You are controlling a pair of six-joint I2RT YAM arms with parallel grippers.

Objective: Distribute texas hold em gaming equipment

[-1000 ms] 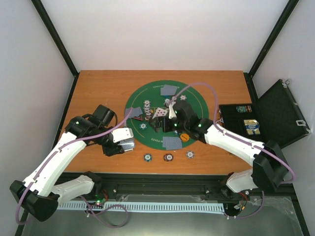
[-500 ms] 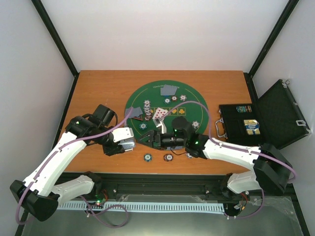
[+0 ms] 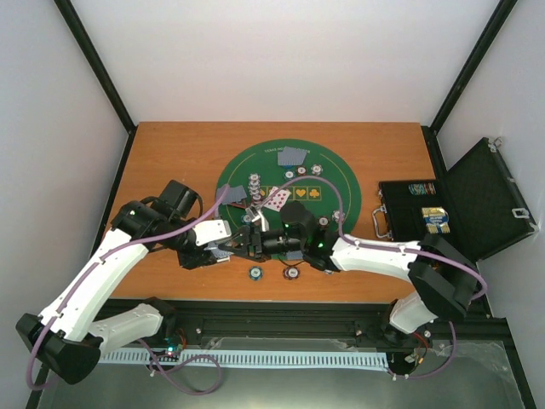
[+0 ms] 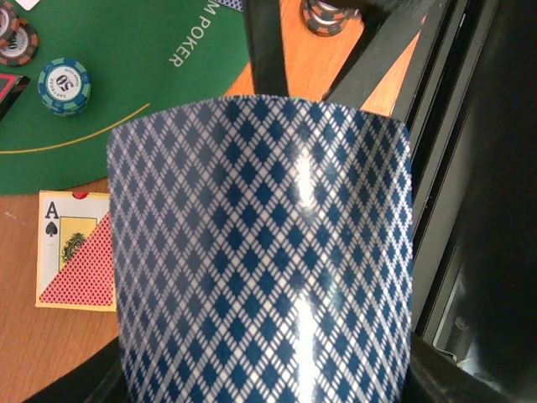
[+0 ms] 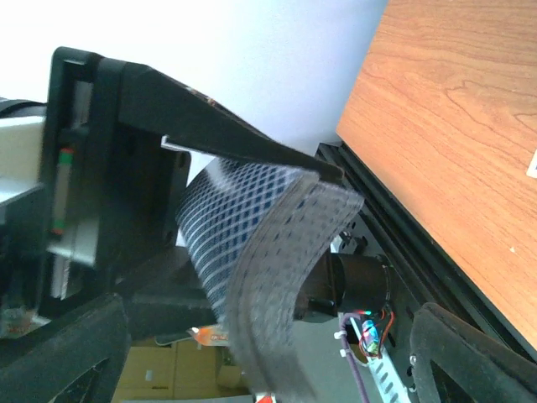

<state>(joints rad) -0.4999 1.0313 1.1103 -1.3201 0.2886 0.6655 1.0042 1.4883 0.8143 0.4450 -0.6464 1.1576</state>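
My left gripper (image 3: 218, 248) is shut on a bowed deck of blue-and-white diamond-backed playing cards (image 4: 260, 252), which fills the left wrist view and hides its fingers. My right gripper (image 3: 242, 243) has come up against it from the right. In the right wrist view its jaws (image 5: 268, 357) stand open, and the curved deck (image 5: 252, 227) lies between them without touching either pad. Striped poker chips (image 3: 254, 273) (image 3: 291, 273) lie on the wood at the front. More chips (image 3: 253, 183) and card pairs (image 3: 293, 156) lie on the mat.
The round green mat (image 3: 341, 200) covers the table's middle. An open black case (image 3: 477, 200) stands at the right. An ace-of-spades card box (image 4: 75, 252) lies on the wood below the deck, with a teal chip (image 4: 64, 85) beyond it. The table's front rail (image 3: 281, 319) is close.
My right arm has swung left and forward from the mat's middle to the deck in my left gripper, jaws narrowing slightly. The left arm has stayed put.
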